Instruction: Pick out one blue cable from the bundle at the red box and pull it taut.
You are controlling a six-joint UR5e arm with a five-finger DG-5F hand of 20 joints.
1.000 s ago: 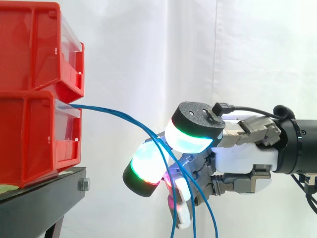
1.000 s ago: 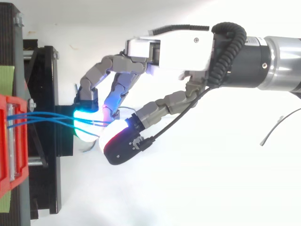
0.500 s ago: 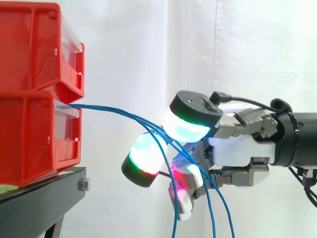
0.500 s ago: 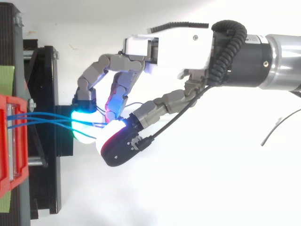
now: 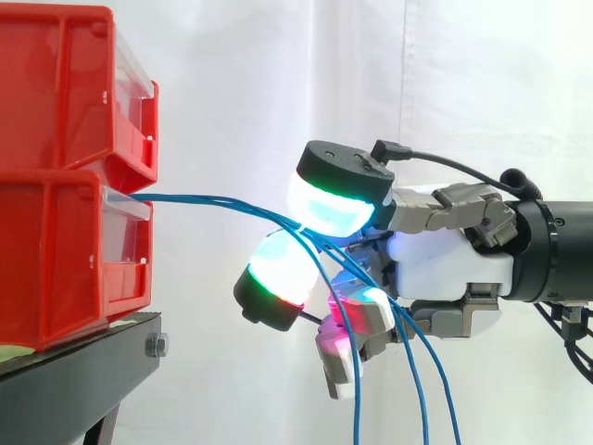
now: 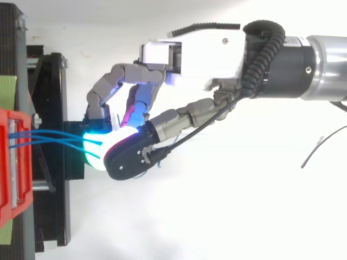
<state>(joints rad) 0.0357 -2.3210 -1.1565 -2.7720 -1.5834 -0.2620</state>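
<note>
Three thin blue cables (image 5: 218,201) leave the front of the lower red bin (image 5: 65,250) and run right to my hand (image 5: 445,269). They pass between the thick green-rimmed thumb pad (image 5: 335,190) above and a cyan-glowing finger pad (image 5: 278,278) below, then droop past the palm and hang down (image 5: 357,371). The fingers are curled, with the thumb closed over the strands. In the top view the cables (image 6: 54,138) run from the bin (image 6: 13,162) under the dark thumb pad (image 6: 130,157), which covers the spot where they are held. How many strands are pinched is hidden.
A second red bin (image 5: 74,83) is stacked on the lower one, both on a black stand (image 5: 83,371). The white curtain hangs behind. A loose thin wire (image 6: 320,149) lies at the right of the top view.
The thumb has swung up and toward the bins, closing over the cyan finger pad and the cables. The cable strands near the hand have risen slightly and hang further right.
</note>
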